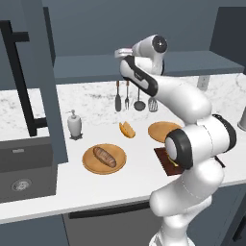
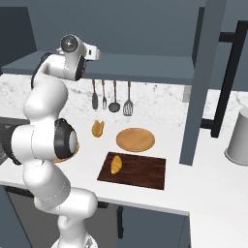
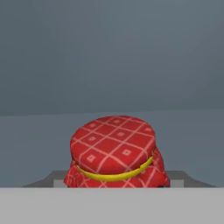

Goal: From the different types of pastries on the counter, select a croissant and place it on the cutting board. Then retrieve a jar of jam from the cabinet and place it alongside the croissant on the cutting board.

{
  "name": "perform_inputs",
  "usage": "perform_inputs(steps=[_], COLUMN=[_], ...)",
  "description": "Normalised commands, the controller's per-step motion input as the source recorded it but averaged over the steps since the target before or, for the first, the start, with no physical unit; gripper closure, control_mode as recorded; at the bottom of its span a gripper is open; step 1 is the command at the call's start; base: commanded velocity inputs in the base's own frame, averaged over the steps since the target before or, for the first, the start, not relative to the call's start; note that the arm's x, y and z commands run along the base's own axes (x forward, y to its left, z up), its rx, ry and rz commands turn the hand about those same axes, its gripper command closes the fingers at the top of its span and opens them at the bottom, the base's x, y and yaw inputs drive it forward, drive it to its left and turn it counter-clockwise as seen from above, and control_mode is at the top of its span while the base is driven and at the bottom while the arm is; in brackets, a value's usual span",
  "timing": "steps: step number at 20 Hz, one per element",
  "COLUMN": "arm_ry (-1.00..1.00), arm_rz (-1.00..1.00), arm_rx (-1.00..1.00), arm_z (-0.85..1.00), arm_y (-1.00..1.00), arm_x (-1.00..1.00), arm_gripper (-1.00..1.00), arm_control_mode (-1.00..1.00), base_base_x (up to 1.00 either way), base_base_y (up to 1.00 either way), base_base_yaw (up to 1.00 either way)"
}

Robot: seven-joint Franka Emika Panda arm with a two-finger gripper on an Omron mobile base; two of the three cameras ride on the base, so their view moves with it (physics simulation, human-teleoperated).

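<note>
I cannot tell whether the fingers grip the jar of jam right before them; a loose hold could drop it off the cabinet shelf.

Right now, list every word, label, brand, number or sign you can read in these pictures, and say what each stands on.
No readable text anywhere.
jar of jam: red lid cloth with a white diamond grid and a yellow band, no label visible.
soap dispenser: plain, no lettering.
cutting board, round plates: unmarked wood.
</note>
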Motion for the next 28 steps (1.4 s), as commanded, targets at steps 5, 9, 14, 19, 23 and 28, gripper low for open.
perform_inputs(steps=[5,9,14,19,23,28], arm_ry=[-0.2,-0.31,-0.38,-0.35,-0.18,-0.07], arm_rz=[0.0,0.0,0.0,0.03,0.13,0.18], arm_rx=[0.0,0.0,0.0,-0.05,-0.27,-0.32], arm_z=[0.49,0.28,0.47,0.65,0.06,-0.27], arm_y=[-0.3,-0.7,-0.89,-0.97,-0.7,-0.64], arm_x=[-0.23,-0.78,-1.0,-1.0,-1.0,-1.0], arm_gripper=[1.0,1.0,1.0,1.0,1.0,1.0], arm_control_mode=[-1.0,-1.0,-1.0,-1.0,-1.0,-1.0], base_base_x=[0.0,0.0,0.0,0.0,0.0,0.0], base_base_y=[0.0,0.0,0.0,0.0,0.0,0.0], base_base_yaw=[0.0,0.0,0.0,0.0,0.0,0.0])
